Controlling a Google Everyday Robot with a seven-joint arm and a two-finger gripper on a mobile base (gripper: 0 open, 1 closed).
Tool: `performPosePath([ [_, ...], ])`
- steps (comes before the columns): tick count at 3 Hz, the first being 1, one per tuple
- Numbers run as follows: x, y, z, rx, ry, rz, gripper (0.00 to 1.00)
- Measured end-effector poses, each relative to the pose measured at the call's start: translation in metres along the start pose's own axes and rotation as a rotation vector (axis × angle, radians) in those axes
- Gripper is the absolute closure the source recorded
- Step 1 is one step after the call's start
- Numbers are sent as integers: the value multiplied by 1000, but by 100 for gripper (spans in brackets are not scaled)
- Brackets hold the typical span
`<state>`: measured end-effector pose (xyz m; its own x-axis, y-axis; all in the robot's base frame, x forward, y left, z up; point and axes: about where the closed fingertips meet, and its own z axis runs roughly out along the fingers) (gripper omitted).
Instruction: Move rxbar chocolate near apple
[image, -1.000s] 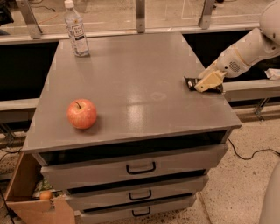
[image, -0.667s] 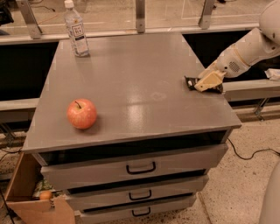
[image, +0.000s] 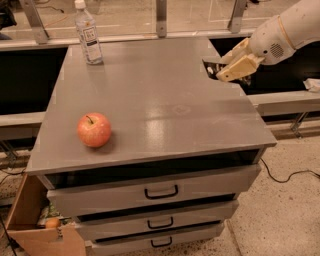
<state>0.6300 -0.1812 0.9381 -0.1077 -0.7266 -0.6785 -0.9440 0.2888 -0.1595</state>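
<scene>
1. As far as I can read anything from here, no writing is legible: the water bottle (image: 88, 34) at the cabinet's back left corner has a white label with dark print too small to make out, and the rxbar chocolate (image: 212, 66) shows only a pale speck on its black wrapper.
2. My gripper (image: 226, 74) sits at the cabinet's right edge, toward the back, with its cream fingers (image: 239, 64) clamped on the rxbar chocolate. The bar pokes out leftward from the tips, over that edge.
3. The apple (image: 94, 130) stands stem up on the grey cabinet top (image: 165, 100), near the front left corner and well apart from the bar.
4. Between the two, the cabinet top is bare and glossy, with light glare.
5. Below the top, three drawers with black handles (image: 161, 192) stand slightly ajar.
6. At the cabinet's lower left, an open cardboard box (image: 30, 225) holds a small orange fruit (image: 52, 223).
7. A black cable (image: 290, 175) trails over the speckled floor to the cabinet's right.
</scene>
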Motion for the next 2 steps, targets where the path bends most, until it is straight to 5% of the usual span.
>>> performPosePath([
  [2,-19,12,19,-43,-20,-47,100],
])
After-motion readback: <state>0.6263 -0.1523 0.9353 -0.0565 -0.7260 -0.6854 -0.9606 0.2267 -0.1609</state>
